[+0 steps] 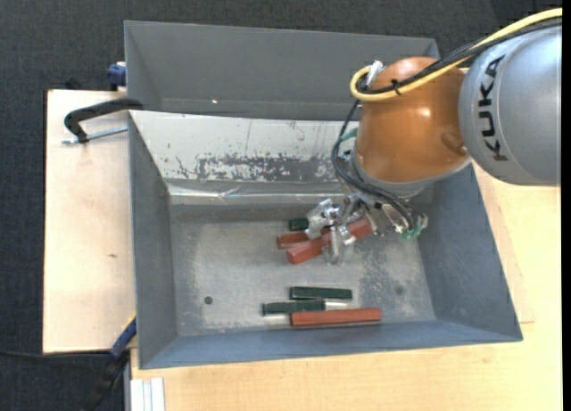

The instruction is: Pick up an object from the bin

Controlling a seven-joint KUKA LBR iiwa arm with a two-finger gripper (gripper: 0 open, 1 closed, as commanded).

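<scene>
tool (pixel 337 233) sits low in the bin (pixel 268 70), right of centre on the floor, under the orange wrist cover (pixel 406 124).

it is in a small cluster. an angled red block (pixel 302 247) runs under it from its left side. a short dark green piece (pixel 298 223) lies just behind that block. the red block's far end lies at the tool's right. i cannot tell how far the tool is open, nor whether it has hold of anything: metal and red pieces overlap from this angle.

by the front wall, well apart from the tool, lie a dark green bar (pixel 319 293), a long red bar (pixel 335 316) and a thin dark stick (pixel 284 308). they lie close together, roughly parallel to the wall.

judgement: the step in hand is the grasp on the red cluster. the lift looks not yet made, as the pieces seem to rest on the floor.

to do it well:
- commit to one piece. the angled red block looks the best candidate, being larger and clear on its left.
- close across the block's narrow width, near its middle, not at a corner, or it may swivel out.
- keep the dark green piece out of the pinch, since two things caught together tend to slip.
- rise straight up, with no sideways drag. the wrist cover is near the right wall, so there is little room that way.
</scene>
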